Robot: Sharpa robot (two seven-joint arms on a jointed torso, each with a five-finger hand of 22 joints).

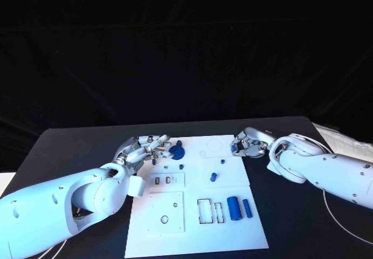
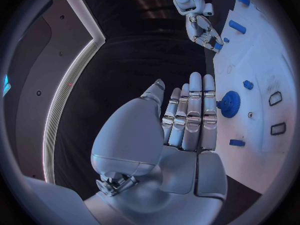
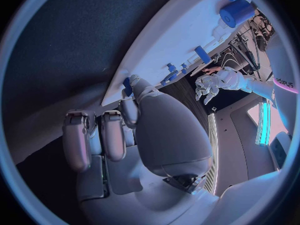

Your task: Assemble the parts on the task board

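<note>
The task board (image 1: 221, 226) is a long white plate lying flat on the black table, running from near me to far. On its far left a round blue gear-like part (image 1: 178, 152) sits just beside my left fingers (image 1: 154, 147). A small blue peg (image 1: 222, 161) stands near the board's middle, with a short blue cylinder (image 1: 214, 176) a little nearer. At the near right lie a thick blue cylinder (image 1: 234, 208) and a slimmer blue bar (image 1: 247, 208), side by side, next to dark-outlined rectangular slots (image 1: 204, 211). My right fingers (image 1: 247, 144) pinch a small blue part (image 1: 234, 148) at the far right edge.
</note>
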